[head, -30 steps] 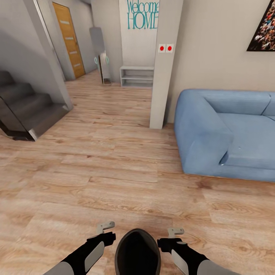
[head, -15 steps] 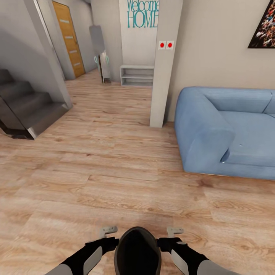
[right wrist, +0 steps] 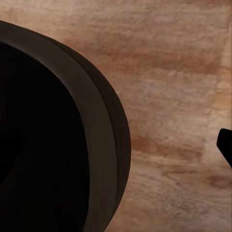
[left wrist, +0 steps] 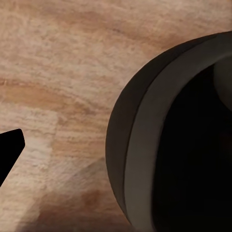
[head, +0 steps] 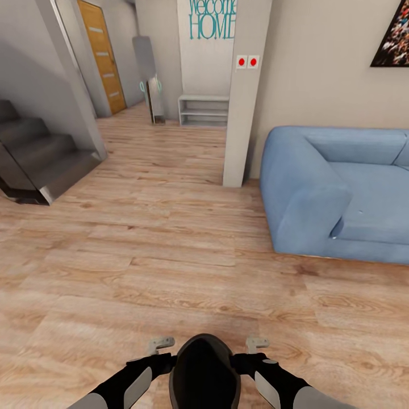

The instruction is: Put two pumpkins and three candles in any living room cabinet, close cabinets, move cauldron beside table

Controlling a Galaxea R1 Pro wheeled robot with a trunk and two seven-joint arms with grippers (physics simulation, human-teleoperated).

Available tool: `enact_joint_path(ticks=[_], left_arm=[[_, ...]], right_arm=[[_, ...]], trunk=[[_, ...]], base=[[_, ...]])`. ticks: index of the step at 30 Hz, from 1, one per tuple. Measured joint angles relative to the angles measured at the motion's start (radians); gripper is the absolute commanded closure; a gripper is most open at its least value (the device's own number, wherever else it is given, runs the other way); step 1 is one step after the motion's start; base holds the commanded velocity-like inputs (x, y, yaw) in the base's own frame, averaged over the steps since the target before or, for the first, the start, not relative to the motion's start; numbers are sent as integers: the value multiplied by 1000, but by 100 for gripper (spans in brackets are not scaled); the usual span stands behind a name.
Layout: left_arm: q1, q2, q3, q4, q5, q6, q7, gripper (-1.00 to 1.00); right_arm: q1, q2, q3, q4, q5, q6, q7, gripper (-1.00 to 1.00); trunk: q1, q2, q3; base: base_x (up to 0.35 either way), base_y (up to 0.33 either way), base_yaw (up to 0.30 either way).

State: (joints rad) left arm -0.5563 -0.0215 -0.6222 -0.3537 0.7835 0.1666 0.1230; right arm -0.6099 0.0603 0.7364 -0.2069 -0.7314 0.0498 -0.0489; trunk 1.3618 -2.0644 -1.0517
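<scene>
A black cauldron (head: 204,372) sits between the left hand (head: 161,344) and the right hand (head: 257,343), pressed at its sides, above the wooden floor (head: 170,267). Whether either hand is open or clamped cannot be told. The head view adds a blue sofa (head: 335,193) ahead and to the cauldron's right, and grey stairs (head: 40,165) ahead to its left. Each wrist view gives the cauldron's rim (left wrist: 145,145) close up over floorboards.

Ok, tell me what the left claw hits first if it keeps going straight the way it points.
Most likely the wooden floor: its wrist view looks down on bare planks, with the black pot off to the side. Depth is hard to judge.
</scene>
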Motion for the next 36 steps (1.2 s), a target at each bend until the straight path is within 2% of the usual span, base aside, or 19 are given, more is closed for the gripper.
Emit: enact_joint_path(ticks=[8,12,15,19,22,27,36], left_arm=[[0,0,-1,0,0,0,-1,-100],[0,-1,-7,1,2,0,-7,-100],[0,-10,-25,1,3,0,-9,-100],[0,-29,-73,0,3,-1,-10,-100],[0,-33,-84,0,2,-2,-10,-100],[0,-36,-88,0,1,-2,-10,-100],[0,-36,-89,0,1,-2,-10,-100]], right_arm=[[0,1,0,0,0,-1,2,-100],[0,2,4,-1,-1,-1,31,-100],[0,3,5,-1,2,-1,51,-100],[0,3,6,-1,28,-8,59,-100],[0,3,6,-1,35,-10,60,-100],[0,4,6,-1,39,-11,60,-100],[0,4,6,-1,39,-13,61,-100]], trunk=[[31,-56,-25],[46,-84,-38],[58,-105,-47],[73,-133,-60],[77,-140,-63],[77,-140,-63],[111,-203,-91]], base=[[0,0,0],[0,0,0],[0,0,0],[0,0,0],[0,0,0],[0,0,0],[0,0,0]])
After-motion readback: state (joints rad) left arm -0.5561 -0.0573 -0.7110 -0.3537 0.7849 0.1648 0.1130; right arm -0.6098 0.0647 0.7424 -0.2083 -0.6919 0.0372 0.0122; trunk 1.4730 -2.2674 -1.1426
